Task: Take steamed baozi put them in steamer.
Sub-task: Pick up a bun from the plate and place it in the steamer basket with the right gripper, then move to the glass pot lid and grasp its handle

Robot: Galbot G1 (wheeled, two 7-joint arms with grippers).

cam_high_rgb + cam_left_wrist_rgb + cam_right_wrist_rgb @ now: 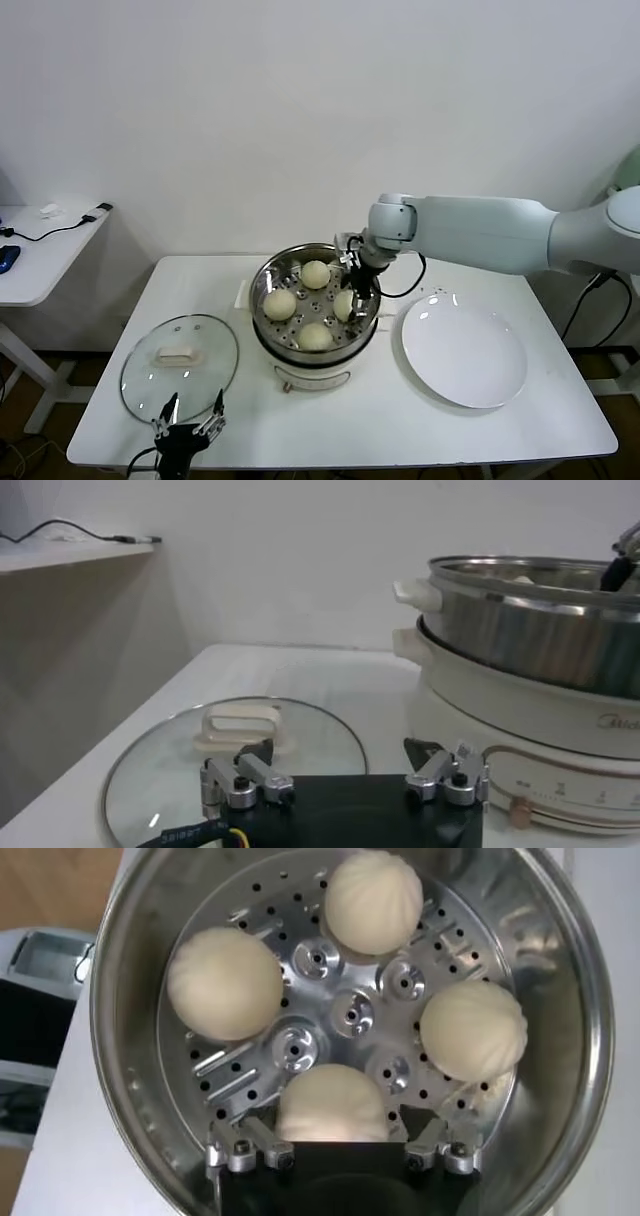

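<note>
The steamer point(130, 998) is polished stainless steel, its wall mirror-bright, its perforated floor brushed metal with round machined bosses. Between and just beyond the right gripper's point(342, 1148) spread jaws, the steamed baozi point(334, 1106) look like matt, pale dough, smooth with faint pleats. The jaws themselves are bare silvery metal with dark screws on a black body. The pot base point(520, 720) beside the left gripper point(345, 780) is glossy cream plastic. Ahead of those open jaws the lid point(160, 770) is clear, shiny glass with a cream plastic handle. The plate point(464, 350) is glossy white. The surface point(380, 420) is smooth matt white.
</note>
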